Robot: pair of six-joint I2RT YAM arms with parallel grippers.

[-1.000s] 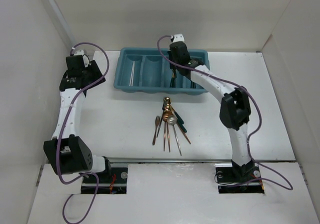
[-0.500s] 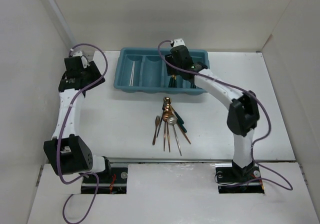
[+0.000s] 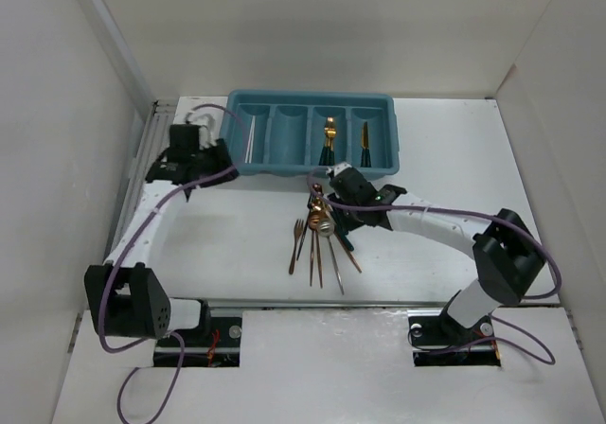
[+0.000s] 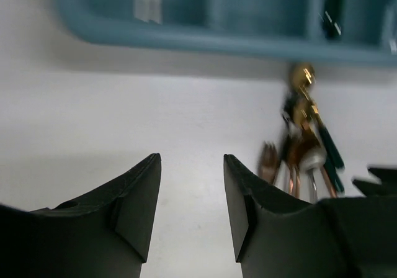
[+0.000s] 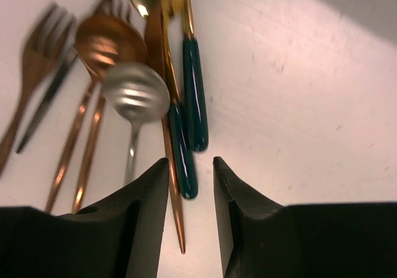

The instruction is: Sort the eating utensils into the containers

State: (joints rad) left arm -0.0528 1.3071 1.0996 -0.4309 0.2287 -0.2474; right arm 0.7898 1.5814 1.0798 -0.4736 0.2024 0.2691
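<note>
white tabletop (image 3: 227,244), utensil pile (image 5: 135,92) just beyond right jaws, narrowly parted, empty, left jaws likewise, beside tray (image 3: 275,166)

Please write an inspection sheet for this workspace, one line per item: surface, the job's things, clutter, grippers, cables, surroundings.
Surface: white table, faint scuffs near the pile.
Job's things: teal tray at the far side; chopsticks in its first compartment from the left, two utensils in the third, another utensil in the fourth; pile of forks and spoons on the table in front of the tray.
Clutter: nothing seen.
Grippers: left gripper open, empty, near the tray's left end; right gripper open, empty, over the pile.
Cables: purple cable along each arm, no snag seen.
Surroundings: white walls on three sides.
</note>
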